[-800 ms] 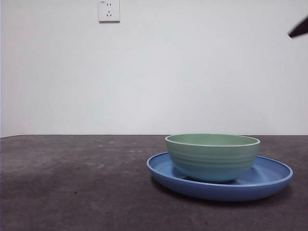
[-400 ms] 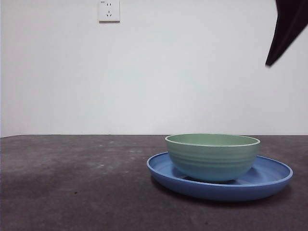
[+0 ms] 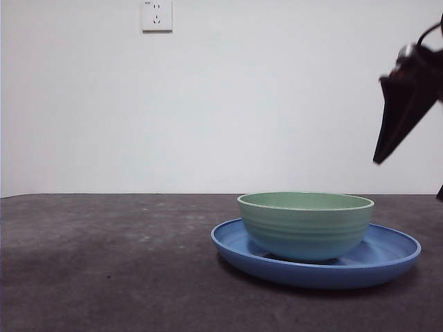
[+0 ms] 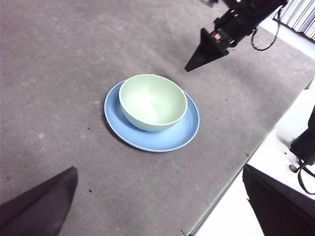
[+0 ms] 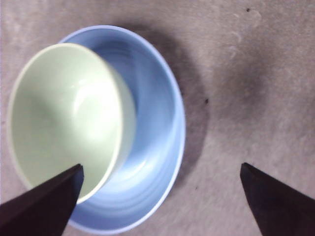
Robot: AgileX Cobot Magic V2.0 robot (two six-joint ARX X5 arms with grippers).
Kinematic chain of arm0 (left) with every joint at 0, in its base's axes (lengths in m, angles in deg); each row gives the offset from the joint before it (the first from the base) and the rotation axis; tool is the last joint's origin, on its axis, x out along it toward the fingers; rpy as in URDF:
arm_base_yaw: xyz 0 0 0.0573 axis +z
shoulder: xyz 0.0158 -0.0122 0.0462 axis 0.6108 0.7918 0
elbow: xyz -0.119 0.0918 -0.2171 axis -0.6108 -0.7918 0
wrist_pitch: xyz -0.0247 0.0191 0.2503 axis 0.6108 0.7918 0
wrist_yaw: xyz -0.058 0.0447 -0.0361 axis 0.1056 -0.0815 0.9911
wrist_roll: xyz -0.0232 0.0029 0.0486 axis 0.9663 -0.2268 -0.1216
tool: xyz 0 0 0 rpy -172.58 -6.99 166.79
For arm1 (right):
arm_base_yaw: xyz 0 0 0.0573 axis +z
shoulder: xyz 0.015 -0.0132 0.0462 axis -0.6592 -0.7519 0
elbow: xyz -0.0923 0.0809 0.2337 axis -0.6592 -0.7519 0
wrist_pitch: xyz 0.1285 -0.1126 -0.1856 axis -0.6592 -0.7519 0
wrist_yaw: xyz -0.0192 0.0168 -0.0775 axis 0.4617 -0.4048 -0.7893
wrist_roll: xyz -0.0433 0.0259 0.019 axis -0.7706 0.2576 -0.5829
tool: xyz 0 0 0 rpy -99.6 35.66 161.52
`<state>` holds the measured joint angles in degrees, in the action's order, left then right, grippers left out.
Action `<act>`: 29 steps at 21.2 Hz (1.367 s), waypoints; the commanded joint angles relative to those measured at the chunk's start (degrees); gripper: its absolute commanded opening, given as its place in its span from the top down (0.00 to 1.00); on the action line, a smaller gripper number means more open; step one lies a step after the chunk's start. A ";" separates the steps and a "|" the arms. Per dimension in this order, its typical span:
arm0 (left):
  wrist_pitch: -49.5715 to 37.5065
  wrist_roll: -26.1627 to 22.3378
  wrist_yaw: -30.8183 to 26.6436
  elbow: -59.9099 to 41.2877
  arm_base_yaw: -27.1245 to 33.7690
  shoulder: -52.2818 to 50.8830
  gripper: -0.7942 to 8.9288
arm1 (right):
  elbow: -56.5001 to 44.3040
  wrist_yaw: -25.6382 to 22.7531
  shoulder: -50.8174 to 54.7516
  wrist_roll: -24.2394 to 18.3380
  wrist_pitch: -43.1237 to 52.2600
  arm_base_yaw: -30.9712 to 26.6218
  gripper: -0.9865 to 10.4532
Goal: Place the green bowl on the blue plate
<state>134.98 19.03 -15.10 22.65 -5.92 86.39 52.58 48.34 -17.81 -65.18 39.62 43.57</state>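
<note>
The green bowl [image 3: 304,225] stands upright inside the blue plate [image 3: 391,257] on the dark table, right of centre. My right gripper [image 3: 408,178] hangs open and empty above the plate's right edge, not touching it. In the right wrist view, the right gripper [image 5: 160,167] looks down on the bowl [image 5: 64,113] and plate [image 5: 157,98]. My left gripper [image 4: 160,169] is open and empty, high above the table and away from the bowl [image 4: 152,101] and plate [image 4: 186,132]. The left wrist view also shows the right gripper [image 4: 204,49] beyond the plate.
A white wall socket [image 3: 157,15] sits high on the back wall. The table's edge [image 4: 231,179] runs close past the plate in the left wrist view, with white floor and black cables [image 4: 302,162] beyond it.
My right gripper has come down from the top right corner to hang just above the plate's right side. The bowl and plate have not moved.
</note>
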 commanded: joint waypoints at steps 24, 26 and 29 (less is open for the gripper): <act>-0.90 0.15 0.15 0.48 -0.33 0.22 0.27 | 0.94 8.98 -19.52 -0.87 8.98 -0.57 0.89; -0.92 0.15 0.15 0.48 -0.33 0.22 0.27 | 0.96 8.90 -19.52 -0.85 9.14 -0.57 0.90; -0.90 0.15 0.15 0.48 -0.33 0.22 0.27 | 1.68 8.52 -19.47 -0.09 9.14 -0.57 0.90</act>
<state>134.94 19.03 -15.10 22.65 -5.92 86.39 52.98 56.54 -36.11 -65.36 48.30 42.80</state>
